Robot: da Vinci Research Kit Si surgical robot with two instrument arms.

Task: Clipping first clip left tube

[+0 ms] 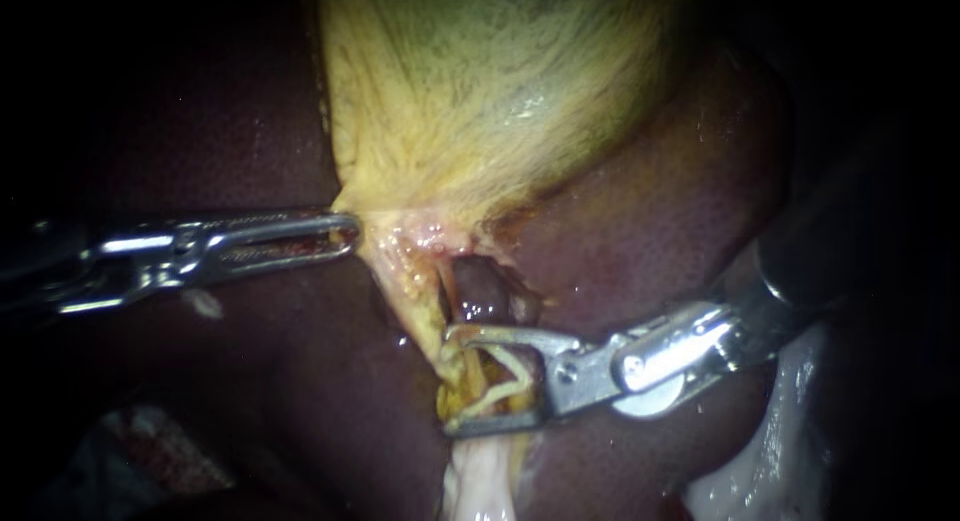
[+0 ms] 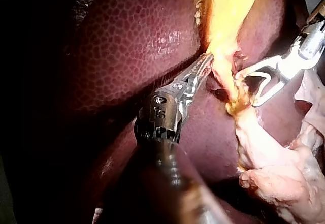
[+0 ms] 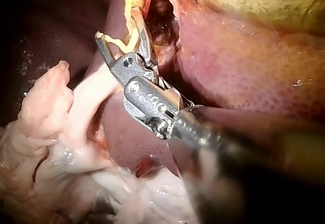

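The yellow gallbladder [image 1: 500, 81] hangs over the dark red liver [image 1: 650, 211]. From its narrow lower end a yellowish tube [image 1: 425, 306] runs down to pale tissue. My left instrument [image 1: 345, 231] comes in level, jaws shut on the gallbladder's lower left edge; its own camera shows the same grip [image 2: 208, 61]. My right instrument [image 1: 452, 379] has wide open jaws straddling the tube lower down, with a pale V-shaped clip [image 1: 505, 373] inside the gap. The right wrist view shows those jaws [image 3: 117, 23] apart around the strand.
Dark purplish liver shows in the dissected pocket just right of the tube, above the right instrument's upper jaw. Whitish fatty tissue [image 1: 480, 481] trails below the jaws and lies in folds [image 3: 51, 122] beside the right shaft. Liver [image 2: 132, 41] surrounds the site.
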